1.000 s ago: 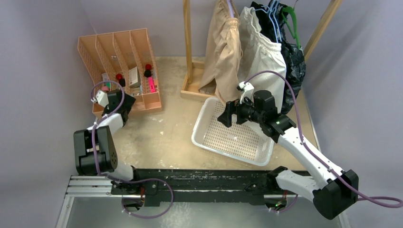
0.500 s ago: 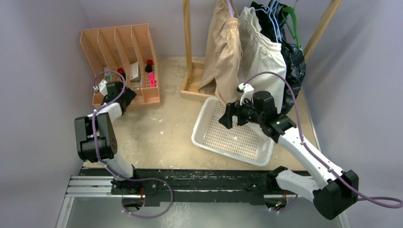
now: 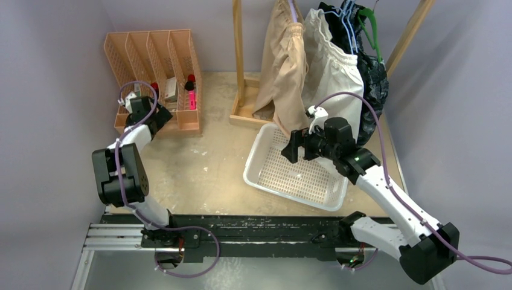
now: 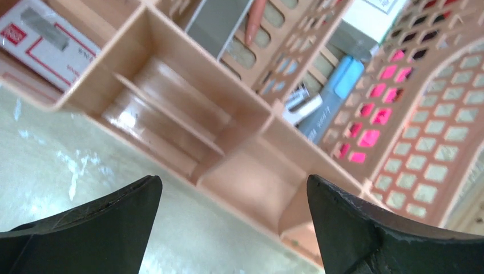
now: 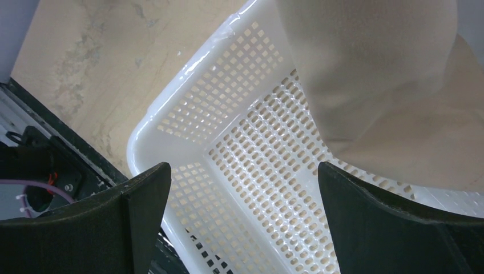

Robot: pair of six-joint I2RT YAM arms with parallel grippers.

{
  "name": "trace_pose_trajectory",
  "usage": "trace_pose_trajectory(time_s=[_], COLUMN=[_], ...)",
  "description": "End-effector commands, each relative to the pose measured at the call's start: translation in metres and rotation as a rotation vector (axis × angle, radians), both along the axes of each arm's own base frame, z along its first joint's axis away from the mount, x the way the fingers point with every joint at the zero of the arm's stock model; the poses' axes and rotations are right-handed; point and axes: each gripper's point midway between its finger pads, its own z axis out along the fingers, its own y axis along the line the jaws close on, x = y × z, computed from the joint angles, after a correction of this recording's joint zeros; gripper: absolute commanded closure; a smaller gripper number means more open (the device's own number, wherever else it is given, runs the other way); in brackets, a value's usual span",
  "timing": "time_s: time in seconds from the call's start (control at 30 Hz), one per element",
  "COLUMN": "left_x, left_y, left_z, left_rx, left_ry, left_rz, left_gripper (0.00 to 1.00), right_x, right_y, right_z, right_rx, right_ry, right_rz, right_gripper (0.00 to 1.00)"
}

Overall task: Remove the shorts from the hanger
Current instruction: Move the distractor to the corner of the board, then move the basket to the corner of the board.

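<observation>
Tan shorts (image 3: 284, 66) and white shorts (image 3: 332, 72) hang from the rack at the back. Darker shorts (image 3: 374, 81) hang behind them on coloured hangers (image 3: 362, 21). My right gripper (image 3: 291, 146) is open over the white basket (image 3: 261, 176), just below the tan pair and not touching it. In the right wrist view the tan hem (image 5: 388, 85) hangs above the basket (image 5: 240, 142), and the right gripper (image 5: 244, 228) holds nothing. My left gripper (image 3: 156, 116) is open at the front of the peach desk organizer (image 3: 154, 54), far from the shorts. In the left wrist view the left gripper (image 4: 234, 222) is empty.
The organizer (image 4: 240, 171) holds markers, a small box and pens. The wooden rack has an upright post (image 3: 239, 48), a base (image 3: 244, 115) and a slanted post (image 3: 410, 36) on the right. Purple walls close in on the left and right.
My left arm has reached further back, and the organizer has shifted and turned with it. My right gripper has edged slightly right. Both grippers stayed open.
</observation>
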Motion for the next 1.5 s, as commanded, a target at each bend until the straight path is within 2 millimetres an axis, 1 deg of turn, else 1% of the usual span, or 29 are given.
trace_pose_trajectory(time_s=[0.0,0.07,0.1,0.2,0.23,0.27,0.37,0.4,0.5,0.57,0.6,0.63,0.73,0.8,0.83,0.87,0.93,1.0,1.07,1.13,1.2,1.23,1.3,1.33,1.4,1.43,1.47], left_x=[-0.023,-0.041,-0.050,-0.071,-0.080,-0.086,-0.105,-0.111,-0.125,-0.134,-0.138,-0.142,-0.155,-0.163,-0.166,-0.170,-0.177,-0.187,-0.202,-0.216,-0.225,-0.230,-0.239,-0.241,-0.242,-0.241,-0.240], left_y=[-0.021,-0.024,-0.023,-0.025,-0.025,-0.027,-0.034,-0.035,-0.040,-0.044,-0.047,-0.049,-0.052,-0.051,-0.049,-0.046,-0.039,-0.029,-0.017,-0.005,0.004,0.008,0.015,0.017,0.017,0.016,0.015], left_z=[0.028,0.037,0.043,0.069,0.077,0.084,0.101,0.105,0.119,0.133,0.138,0.141,0.152,0.162,0.167,0.172,0.183,0.194,0.206,0.215,0.216,0.215,0.214,0.215,0.218,0.219,0.221], left_rx=[-0.078,-0.086,-0.078,-0.051,-0.034,-0.028,-0.015,-0.009,-0.006,-0.008,-0.010,-0.012,-0.007,0.008,0.020,0.032,0.052,0.074,0.101,0.136,0.169,0.188,0.214,0.222,0.224,0.220,0.214], left_ry=[-0.043,-0.043,-0.034,-0.058,-0.055,-0.065,-0.097,-0.108,-0.139,-0.168,-0.174,-0.184,-0.223,-0.246,-0.255,-0.260,-0.271,-0.277,-0.285,-0.296,-0.299,-0.282,-0.259,-0.255,-0.260,-0.264,-0.268], left_rz=[-0.019,0.003,0.010,0.010,0.009,0.007,-0.023,-0.022,-0.034,-0.040,-0.051,-0.056,-0.054,-0.039,-0.025,-0.009,0.041,0.112,0.206,0.289,0.346,0.373,0.420,0.432,0.431,0.425,0.417], left_gripper=[0.03,0.03,0.02,0.00,0.00,0.00,0.00,0.00,0.00,0.00,0.00,0.00,0.00,0.00,0.00,0.00,0.00,0.00,0.00,0.00,0.00,0.00,0.00,0.00,0.00,0.00,0.00], right_x=[0.007,0.013,0.014,0.014,0.012,0.013,0.014,0.018,0.032,0.042,0.044,0.048,0.061,0.065,0.069,0.069,0.060,0.043,0.024,0.003,-0.020,-0.028,-0.037,-0.042,-0.047,-0.049,-0.048], right_y=[0.012,0.014,0.017,0.034,0.042,0.058,0.089,0.096,0.109,0.118,0.125,0.130,0.145,0.165,0.170,0.178,0.203,0.224,0.251,0.281,0.309,0.320,0.333,0.340,0.349,0.348,0.342], right_z=[0.011,-0.002,-0.006,-0.013,-0.019,-0.006,-0.010,-0.012,-0.021,-0.030,-0.035,-0.046,-0.057,-0.064,-0.066,-0.066,-0.066,-0.065,-0.060,-0.050,-0.036,-0.029,-0.015,-0.006,0.020,0.031,0.040], right_rx=[0.084,0.067,0.055,-0.016,-0.042,-0.031,-0.067,-0.077,-0.109,-0.107,-0.103,-0.125,-0.160,-0.180,-0.195,-0.196,-0.188,-0.176,-0.136,-0.081,-0.032,-0.010,0.034,0.064,0.114,0.115,0.107], right_ry=[0.016,0.080,0.101,0.090,0.095,0.075,0.050,0.046,0.066,0.073,0.090,0.104,0.106,0.114,0.110,0.110,0.092,0.087,0.097,0.091,0.056,0.044,0.043,0.034,-0.012,-0.033,-0.053], right_rz=[-0.029,-0.082,-0.120,-0.217,-0.239,-0.241,-0.291,-0.318,-0.408,-0.451,-0.445,-0.449,-0.444,-0.367,-0.364,-0.348,-0.248,-0.186,-0.089,0.024,0.140,0.181,0.208,0.257,0.332,0.356,0.354], right_gripper=[0.02,0.06,0.06,0.01,0.01,0.01,0.00,0.00,0.00,0.00,0.00,0.00,0.00,0.00,0.00,0.00,0.01,0.01,0.01,0.01,0.01,0.01,0.00,0.01,0.01,0.01,0.01])
